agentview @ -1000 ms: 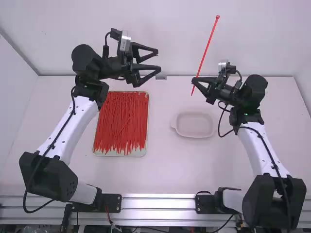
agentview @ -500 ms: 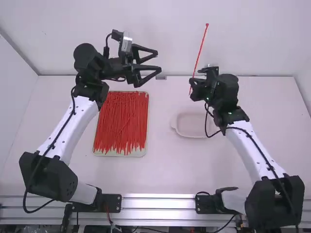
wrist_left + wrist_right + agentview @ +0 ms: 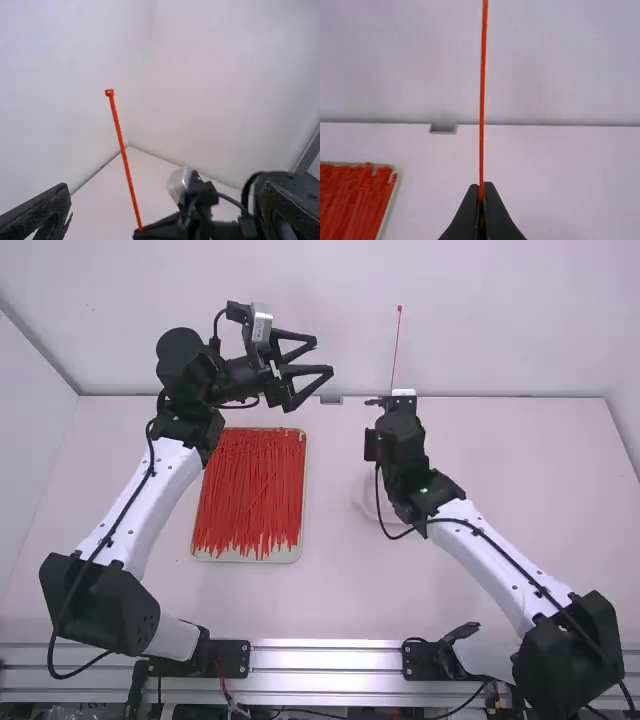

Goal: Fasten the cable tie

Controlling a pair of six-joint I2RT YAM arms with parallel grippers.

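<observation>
The right claw (image 3: 481, 189), above the far middle of the table (image 3: 330, 585), is pinched tight on the lower end of an upright red cable tie (image 3: 396, 350). The left claw (image 3: 322, 354), further left, gapes wide and holds nothing.

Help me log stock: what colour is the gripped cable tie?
Red-orange cable tie; right wrist view.

- A white table (image 3: 330, 590) carries everything.
- A pale flat tray (image 3: 247, 558) lies on its left half, heaped with red cable ties (image 3: 252, 490).
- A shallow clear dish (image 3: 359, 502) sits right of the tray, partly hidden by the right arm.
- A small grey tab (image 3: 331, 399) rests at the far edge by the wall.
</observation>
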